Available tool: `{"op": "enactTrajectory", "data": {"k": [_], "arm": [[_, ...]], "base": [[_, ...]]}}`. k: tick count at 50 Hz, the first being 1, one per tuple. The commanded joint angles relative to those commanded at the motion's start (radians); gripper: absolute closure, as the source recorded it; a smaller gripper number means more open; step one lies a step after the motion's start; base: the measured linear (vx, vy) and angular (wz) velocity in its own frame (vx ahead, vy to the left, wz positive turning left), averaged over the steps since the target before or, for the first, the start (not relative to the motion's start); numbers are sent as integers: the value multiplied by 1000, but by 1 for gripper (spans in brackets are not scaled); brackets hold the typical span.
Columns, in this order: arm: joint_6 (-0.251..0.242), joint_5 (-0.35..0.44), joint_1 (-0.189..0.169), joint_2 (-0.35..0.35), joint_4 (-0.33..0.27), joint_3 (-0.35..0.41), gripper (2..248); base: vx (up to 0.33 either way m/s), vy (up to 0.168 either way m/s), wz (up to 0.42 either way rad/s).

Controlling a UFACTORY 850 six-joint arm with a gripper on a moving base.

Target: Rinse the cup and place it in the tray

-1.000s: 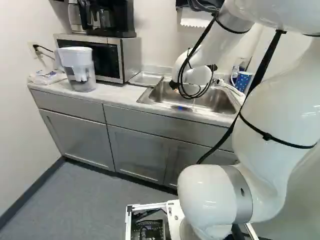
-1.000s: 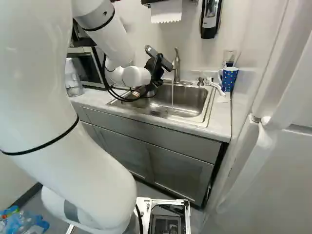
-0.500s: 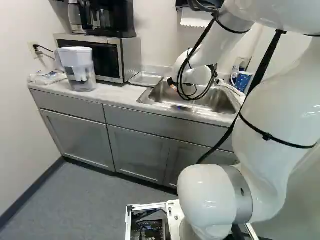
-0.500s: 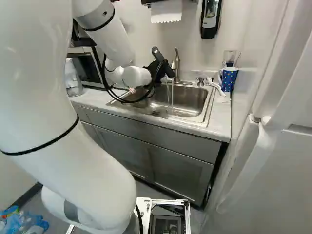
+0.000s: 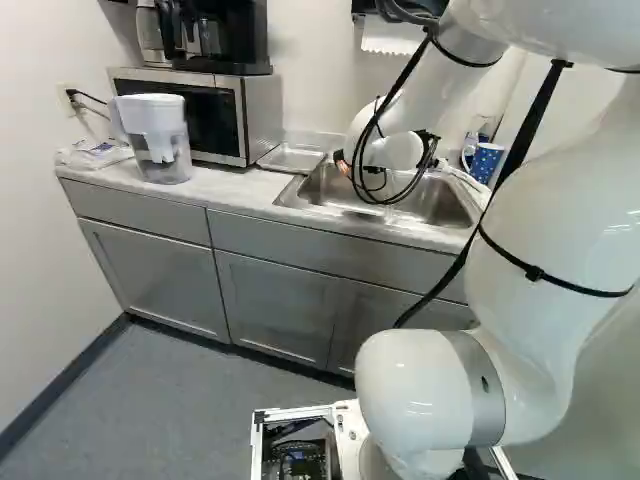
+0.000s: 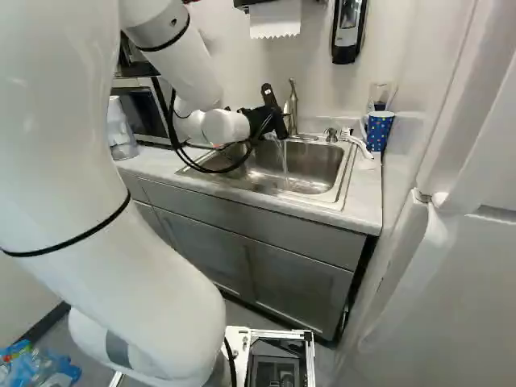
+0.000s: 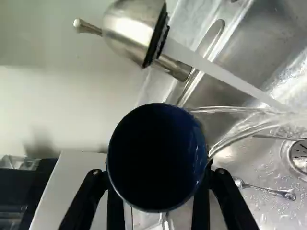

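Note:
My gripper point(image 6: 271, 121) is over the left part of the sink point(image 6: 310, 165), beside the running faucet point(image 6: 292, 105). In the wrist view, the gripper point(image 7: 156, 184) is shut on a dark blue cup point(image 7: 156, 158), a finger on either side, the cup's dark mouth facing the camera. Thin streams of water point(image 7: 240, 109) run off its rim toward the basin. A wider stream leaves the faucet head point(image 7: 134, 28) and passes beside the cup. The metal tray point(image 5: 290, 158) lies on the counter between microwave and sink in the left base view.
A spotted blue mug point(image 6: 379, 131) and a white brush point(image 6: 355, 142) stand or lie right of the sink. A spoon point(image 7: 268, 190) lies in the basin. Left of the tray are the microwave point(image 5: 205, 110) and a water pitcher point(image 5: 160, 138). A soap dispenser point(image 6: 348, 28) hangs on the wall.
The gripper has turned at the wrist and shifted slightly toward the faucet, with the cup in its grip. The falling water has changed shape. The base has stayed put.

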Motion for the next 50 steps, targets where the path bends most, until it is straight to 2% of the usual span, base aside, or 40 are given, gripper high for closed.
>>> {"op": "enactTrajectory", "data": {"k": [50], "arm": [[525, 0, 0, 0, 0, 0, 125]], "base": [[0, 0, 0]]}}
